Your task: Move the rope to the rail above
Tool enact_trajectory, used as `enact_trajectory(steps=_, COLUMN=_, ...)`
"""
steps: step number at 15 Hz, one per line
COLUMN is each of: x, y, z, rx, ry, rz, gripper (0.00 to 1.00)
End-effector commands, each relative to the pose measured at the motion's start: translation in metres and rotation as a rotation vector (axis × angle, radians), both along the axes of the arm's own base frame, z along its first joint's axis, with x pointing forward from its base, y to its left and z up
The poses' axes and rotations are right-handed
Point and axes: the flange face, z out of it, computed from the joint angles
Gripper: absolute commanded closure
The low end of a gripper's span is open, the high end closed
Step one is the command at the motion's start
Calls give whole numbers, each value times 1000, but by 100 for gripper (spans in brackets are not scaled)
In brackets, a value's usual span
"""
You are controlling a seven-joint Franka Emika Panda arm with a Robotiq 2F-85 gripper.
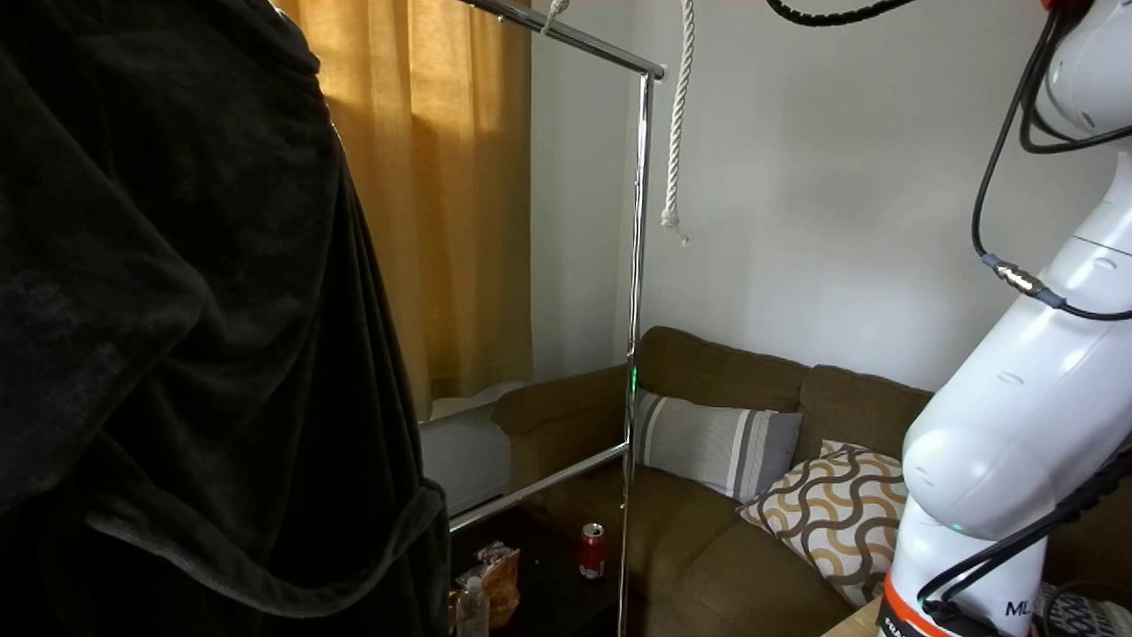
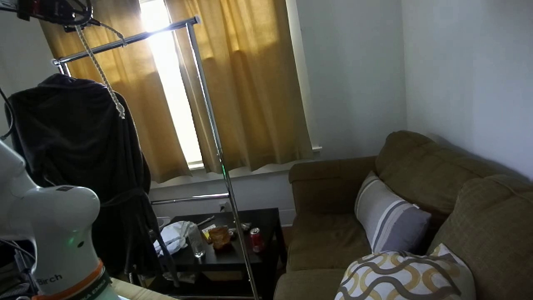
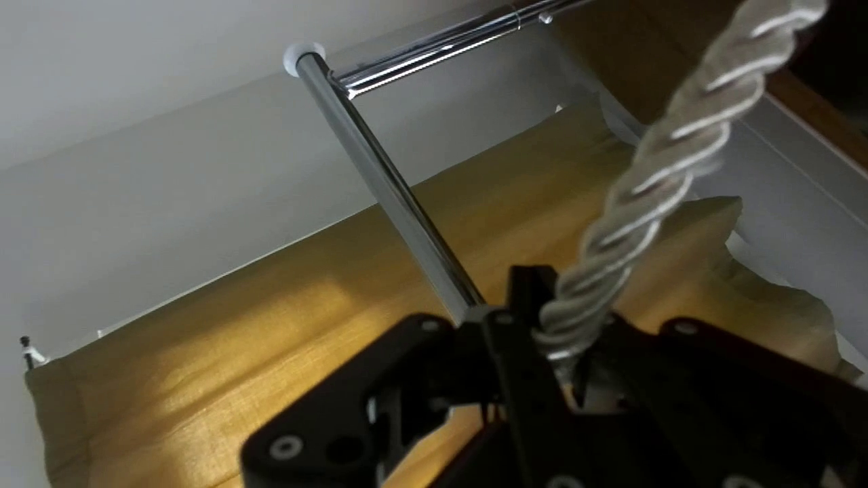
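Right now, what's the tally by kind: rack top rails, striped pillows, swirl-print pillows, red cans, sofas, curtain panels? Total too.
Rack top rails: 1
Striped pillows: 1
Swirl-print pillows: 1
Red cans: 1
Sofas: 1
Curtain panels: 2
Total: 7

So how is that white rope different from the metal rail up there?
Surface: the rope is twisted from strands, while the rail is smooth and shiny.
Colour: the rope is off-white; the rail is silver-grey.
Shape and support: the rope is limp, gripped by the end effector with a loose end dangling; the rail is a straight bar joined to a vertical pole.
Both are long and slender.
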Motion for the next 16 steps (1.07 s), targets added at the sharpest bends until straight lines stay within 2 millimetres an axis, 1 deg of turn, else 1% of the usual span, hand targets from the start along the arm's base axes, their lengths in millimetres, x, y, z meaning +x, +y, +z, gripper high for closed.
enact_trajectory(steps=1, x=-2, y=2, z=13, rx=-32, ry=-43, rz=-11, gripper=98)
enact_trajectory(steps=2, x=1, y=3, z=17, rx=-37, ry=-66, rz=-2, gripper=98)
enact_trajectory(steps=7, x=39, y=14, z=32, rx=-52, ry=-181, rz=96, gripper=98)
enact_trajectory(steps=9, x=63, y=15, z=36, rx=-46, ry=-238, rz=131, gripper=98)
enact_trajectory(steps=12, x=103, y=14, z=35, rx=-15, ry=-287, rz=179, gripper=98)
enact_trajectory(steps=16, x=155, y=14, z=25, rx=41, ry=-319, rz=234, gripper=98)
